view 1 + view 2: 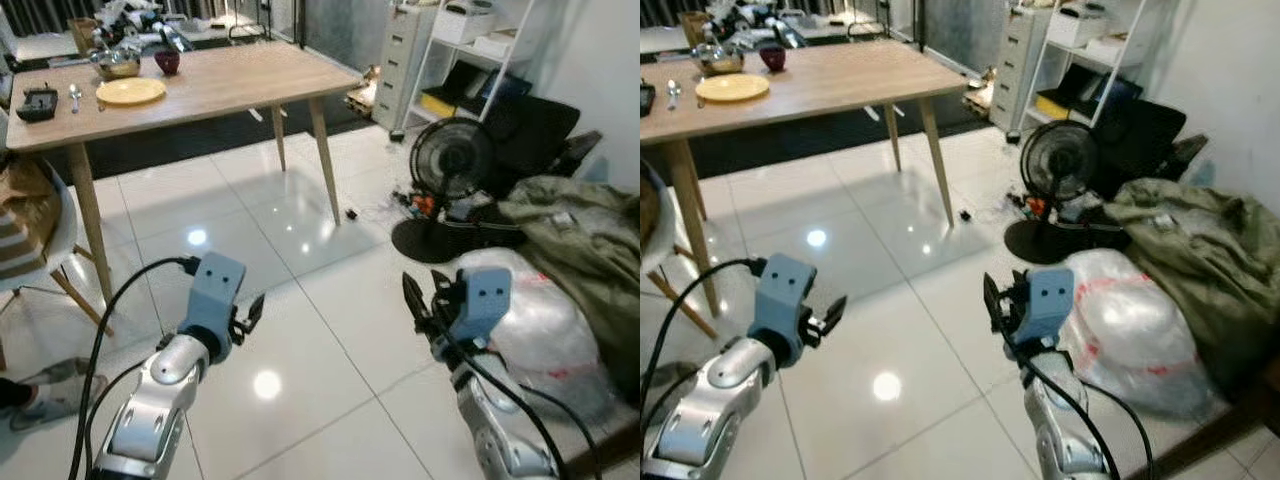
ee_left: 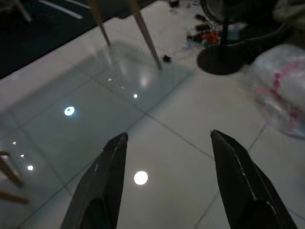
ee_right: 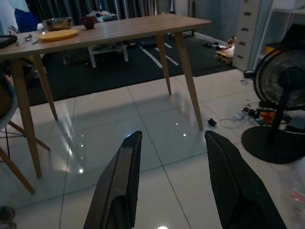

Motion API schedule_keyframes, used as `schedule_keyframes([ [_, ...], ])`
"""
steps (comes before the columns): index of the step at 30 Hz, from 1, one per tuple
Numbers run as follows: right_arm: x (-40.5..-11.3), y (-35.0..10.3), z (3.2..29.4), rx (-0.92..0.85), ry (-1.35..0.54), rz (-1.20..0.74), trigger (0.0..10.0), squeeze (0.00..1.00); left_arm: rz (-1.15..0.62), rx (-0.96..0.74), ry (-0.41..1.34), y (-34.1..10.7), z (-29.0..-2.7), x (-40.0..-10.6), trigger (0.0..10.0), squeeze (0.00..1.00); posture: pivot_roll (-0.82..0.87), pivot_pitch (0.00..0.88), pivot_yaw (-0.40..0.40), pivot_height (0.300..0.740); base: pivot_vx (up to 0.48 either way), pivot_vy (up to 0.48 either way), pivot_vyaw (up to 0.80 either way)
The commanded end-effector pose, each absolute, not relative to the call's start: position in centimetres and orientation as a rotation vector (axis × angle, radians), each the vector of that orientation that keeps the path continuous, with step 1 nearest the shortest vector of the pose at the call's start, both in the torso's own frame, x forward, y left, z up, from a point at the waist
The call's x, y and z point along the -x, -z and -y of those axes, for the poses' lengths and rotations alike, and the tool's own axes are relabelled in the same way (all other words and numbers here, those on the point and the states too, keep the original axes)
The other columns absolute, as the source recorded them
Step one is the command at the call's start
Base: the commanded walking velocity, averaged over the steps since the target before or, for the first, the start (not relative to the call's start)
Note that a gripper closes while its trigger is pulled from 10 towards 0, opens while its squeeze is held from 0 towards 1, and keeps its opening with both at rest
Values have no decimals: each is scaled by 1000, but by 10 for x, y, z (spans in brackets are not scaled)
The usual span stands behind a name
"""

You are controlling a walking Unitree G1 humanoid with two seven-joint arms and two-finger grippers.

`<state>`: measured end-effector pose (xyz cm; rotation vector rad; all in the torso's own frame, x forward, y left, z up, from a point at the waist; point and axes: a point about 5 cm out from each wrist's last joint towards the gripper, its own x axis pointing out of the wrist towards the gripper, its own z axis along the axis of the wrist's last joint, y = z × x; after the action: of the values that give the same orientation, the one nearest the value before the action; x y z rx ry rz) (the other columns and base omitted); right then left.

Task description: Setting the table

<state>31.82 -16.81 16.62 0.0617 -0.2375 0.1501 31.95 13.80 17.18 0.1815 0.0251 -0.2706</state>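
over tiles — both grippers [image 2: 164,143] [image 3: 174,143] spread, empty

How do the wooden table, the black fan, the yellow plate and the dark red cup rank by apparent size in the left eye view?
1. wooden table, by far the largest.
2. black fan.
3. yellow plate.
4. dark red cup, the smallest.
The plate and cup stand farther from the camera than the fan, so this ranks appearance only.

The table [image 1: 230,85] ends just inside the picture's left edge; clutter [image 1: 130,22] at its far edge is too small to identify.
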Motion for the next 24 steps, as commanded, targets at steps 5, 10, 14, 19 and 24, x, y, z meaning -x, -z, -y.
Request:
schedule_keyframes([
  [5, -319, -165, 162, -70, -176, 233, 10000, 0, -41, -198, 243, -168, -145, -317, 10000, 0, 121, 95, 58, 740, 458, 0, 800],
  [10, -319, -166, 161, -73, -183, 237, 10000, 0, -40, -197, 241, -168, -145, -317, 10000, 0, 122, 98, 57, 740, 458, 0, 725],
  [14, -318, -166, 158, -74, -209, 244, 10000, 0, -40, -197, 240, -168, -145, -317, 10000, 0, 122, 98, 57, 740, 458, 0, 591],
  [19, -316, -166, 152, -86, -248, 248, 10000, 0, -39, -197, 239, -169, -145, -317, 10000, 0, 123, 100, 57, 740, 458, 0, 0],
  [24, -316, -166, 152, -89, -249, 248, 10000, 0, -38, -197, 238, -169, -145, -317, 10000, 0, 123, 100, 57, 740, 458, 0, 0],
])
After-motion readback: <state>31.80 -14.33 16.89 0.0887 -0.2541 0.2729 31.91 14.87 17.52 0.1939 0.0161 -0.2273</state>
